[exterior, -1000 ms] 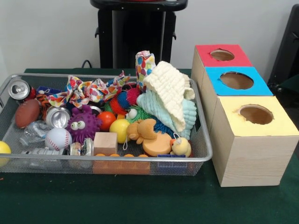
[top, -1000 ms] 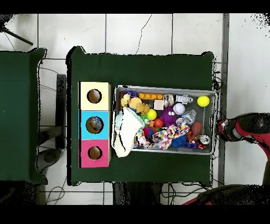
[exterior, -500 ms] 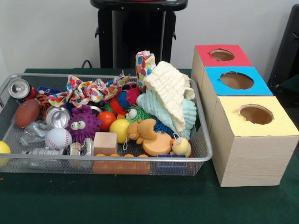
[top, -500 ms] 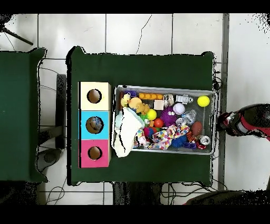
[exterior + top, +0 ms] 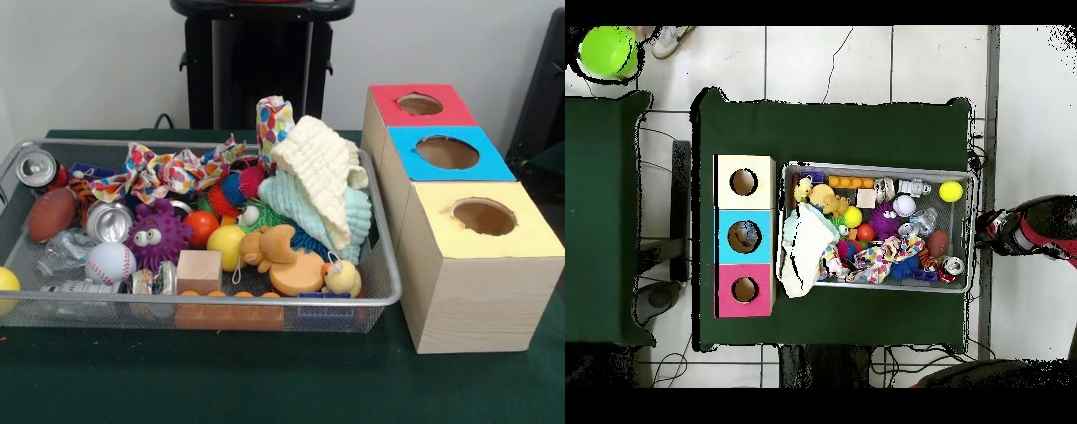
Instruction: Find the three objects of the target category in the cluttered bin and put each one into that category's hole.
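Newly arrived, a green ball (image 5: 608, 50) shows beyond the green table (image 5: 835, 125).

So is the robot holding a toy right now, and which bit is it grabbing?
Nothing, as far as I can see. The hand is outside the bin, beside it, with no toy at it.

One wire bin (image 5: 388, 287). Three boxes, one hole each: red-topped (image 5: 415, 119), blue-topped (image 5: 459, 168), yellow-topped (image 5: 481, 265). In the bin: three crushed cans visible (image 5: 37, 168) (image 5: 110, 223); one baseball (image 5: 109, 261); one football (image 5: 51, 213); one purple spiky ball with eyes (image 5: 156, 235); one wooden cube (image 5: 199, 270); two folded cloths, cream (image 5: 320, 177) over pale green (image 5: 353, 221); one rubber duck (image 5: 342, 278).
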Controlling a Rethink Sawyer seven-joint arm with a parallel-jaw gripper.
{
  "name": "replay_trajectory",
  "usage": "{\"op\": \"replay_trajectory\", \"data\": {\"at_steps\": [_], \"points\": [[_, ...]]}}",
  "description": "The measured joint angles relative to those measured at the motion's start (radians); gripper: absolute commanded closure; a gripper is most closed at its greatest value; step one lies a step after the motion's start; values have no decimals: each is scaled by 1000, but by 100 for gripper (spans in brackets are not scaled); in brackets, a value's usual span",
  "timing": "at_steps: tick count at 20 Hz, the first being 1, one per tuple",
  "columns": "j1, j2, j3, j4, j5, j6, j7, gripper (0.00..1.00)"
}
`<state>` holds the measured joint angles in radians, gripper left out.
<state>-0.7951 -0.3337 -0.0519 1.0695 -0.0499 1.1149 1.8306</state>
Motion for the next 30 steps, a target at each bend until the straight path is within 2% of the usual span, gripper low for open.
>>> {"op": "replay_trajectory", "data": {"at_steps": [11, 15, 19, 25, 26, 30], "points": [[-42, 81, 47, 68, 92, -32, 0, 100], [-40, 97, 50, 86, 91, -51, 0, 100], [-27, 84, 38, 82, 74, -42, 0, 100], [23, 24, -15, 24, 18, 83, 0, 100], [37, 4, -31, -11, 5, 150, 0, 100], [45, -23, -36, -65, 1, 233, 0, 100]]}}
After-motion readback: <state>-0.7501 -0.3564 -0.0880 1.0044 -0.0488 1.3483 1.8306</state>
